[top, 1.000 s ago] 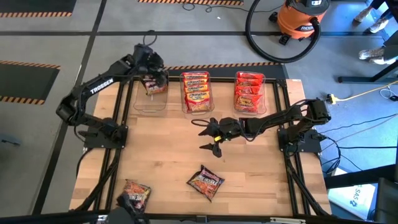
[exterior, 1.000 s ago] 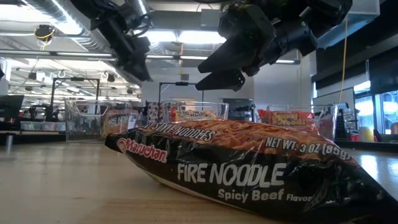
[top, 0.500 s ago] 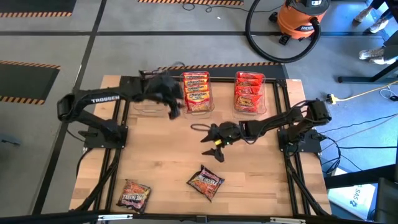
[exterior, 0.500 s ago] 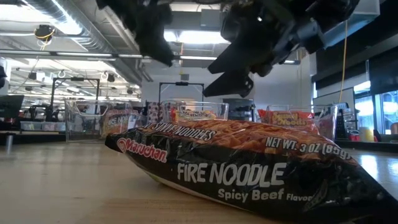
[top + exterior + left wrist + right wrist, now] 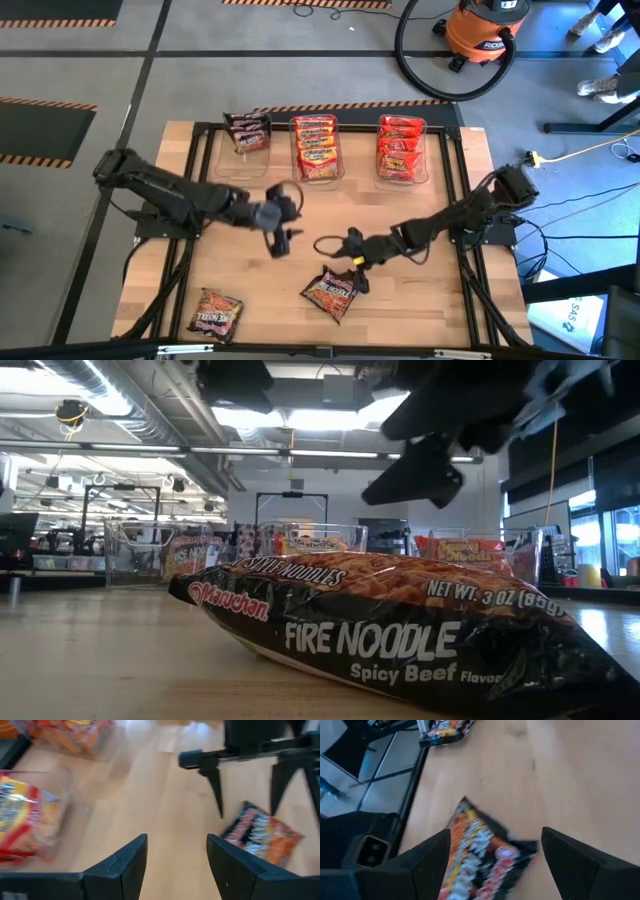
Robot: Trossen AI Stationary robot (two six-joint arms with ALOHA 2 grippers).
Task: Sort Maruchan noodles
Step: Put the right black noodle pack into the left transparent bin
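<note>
A dark purple-black Maruchan packet lies flat on the table near its near edge; the low view shows it large. My right gripper hovers open just above it, and in the right wrist view its fingers stand either side of the packet without touching. My left gripper is open over the table's middle, apart from every packet. A second dark packet lies near the near left corner.
Three clear tubs stand along the far edge: the left tub holds dark packets, the middle tub holds orange-yellow packets, and the right tub holds red packets. Bare wood lies between the tubs and the grippers.
My left gripper has swung away from the far-left tub toward the table's middle and the near edge, leaving a dark packet in that tub. My right gripper has moved toward the near edge and down, over the dark packet lying there. Both stay open.
</note>
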